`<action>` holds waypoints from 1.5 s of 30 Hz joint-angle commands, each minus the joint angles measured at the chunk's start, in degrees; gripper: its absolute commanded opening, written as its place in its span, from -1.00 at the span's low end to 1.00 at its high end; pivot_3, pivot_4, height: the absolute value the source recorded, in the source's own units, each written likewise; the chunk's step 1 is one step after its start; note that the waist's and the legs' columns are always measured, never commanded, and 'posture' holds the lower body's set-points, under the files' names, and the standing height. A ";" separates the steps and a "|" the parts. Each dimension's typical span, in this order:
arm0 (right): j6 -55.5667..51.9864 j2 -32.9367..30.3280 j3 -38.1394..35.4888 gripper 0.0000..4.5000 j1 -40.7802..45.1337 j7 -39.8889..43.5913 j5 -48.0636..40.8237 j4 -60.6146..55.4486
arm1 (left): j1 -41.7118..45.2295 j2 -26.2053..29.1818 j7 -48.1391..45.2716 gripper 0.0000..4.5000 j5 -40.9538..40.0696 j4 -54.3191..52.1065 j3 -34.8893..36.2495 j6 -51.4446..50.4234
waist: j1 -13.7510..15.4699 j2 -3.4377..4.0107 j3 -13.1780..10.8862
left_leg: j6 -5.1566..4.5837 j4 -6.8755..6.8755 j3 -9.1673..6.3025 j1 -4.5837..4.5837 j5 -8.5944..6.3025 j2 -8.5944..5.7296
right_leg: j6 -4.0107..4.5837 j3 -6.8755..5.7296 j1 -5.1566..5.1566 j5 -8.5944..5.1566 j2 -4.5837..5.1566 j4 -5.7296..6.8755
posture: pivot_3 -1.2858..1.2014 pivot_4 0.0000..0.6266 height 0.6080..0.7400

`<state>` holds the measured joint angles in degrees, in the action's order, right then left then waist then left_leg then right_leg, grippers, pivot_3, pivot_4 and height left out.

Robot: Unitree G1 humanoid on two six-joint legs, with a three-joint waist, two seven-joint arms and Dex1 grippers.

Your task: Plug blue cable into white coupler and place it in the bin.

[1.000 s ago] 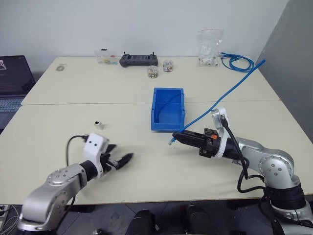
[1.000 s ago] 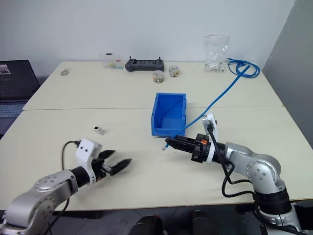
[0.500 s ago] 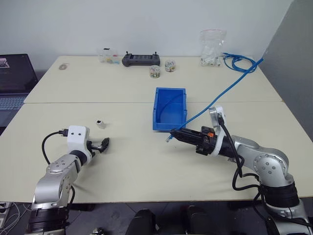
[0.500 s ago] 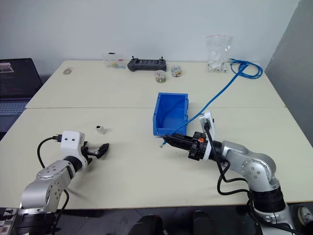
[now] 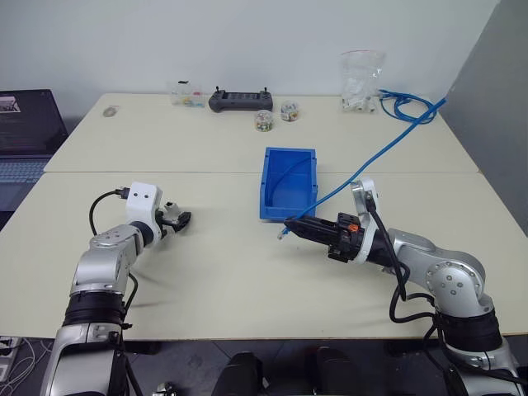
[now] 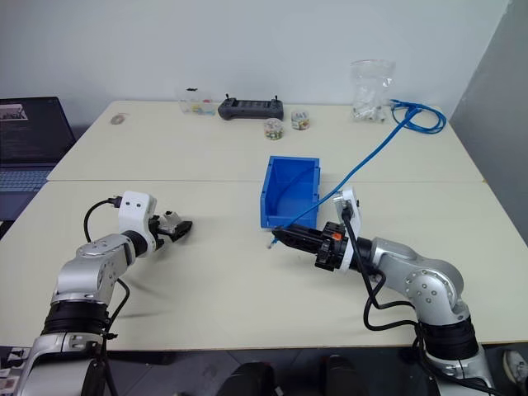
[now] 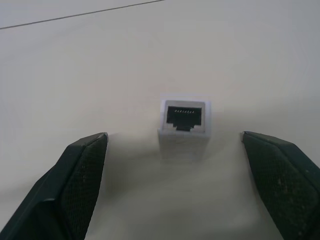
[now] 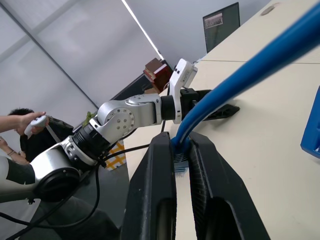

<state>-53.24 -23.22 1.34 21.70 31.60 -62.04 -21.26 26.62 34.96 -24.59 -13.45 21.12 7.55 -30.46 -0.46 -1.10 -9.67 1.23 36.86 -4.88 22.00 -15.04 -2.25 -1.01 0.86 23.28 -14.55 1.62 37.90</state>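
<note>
Around the white coupler [image 7: 183, 122], left end effector [image 5: 176, 221] fingers spread wide.

white coupler [image 7: 183, 125] upright on table, blue cable [image 5: 388, 148] curving upward

both arms are silver-grey metal with rounded joint housings and black bands. each wrist carries a white boxy camera block fed by a looping black cable. fingers [image 7: 82, 172] are black with finely textured pads.
</note>
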 commanded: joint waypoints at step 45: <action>20.43 -7.42 17.57 -0.96 -0.63 13.21 32.58 -1.83 | -2.31 2.45 -43.42 -0.64 7.03 -17.90 -32.47 11.79 | -1.00 -0.03 -0.01 | -0.02 0.07 0.08 -0.05 0.00 -0.03 | -0.15 0.00 -0.08 -0.08 0.00 -0.06 | 0.03 -0.52 1.00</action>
<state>-35.89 -31.01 17.38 19.43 42.90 -32.13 -23.67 24.66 37.82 -68.29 -9.07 0.95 -22.68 -18.21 -1.46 -1.13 -9.68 1.21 36.94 -4.80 21.93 -15.03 -2.28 -1.16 0.85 23.17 -14.63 1.62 37.84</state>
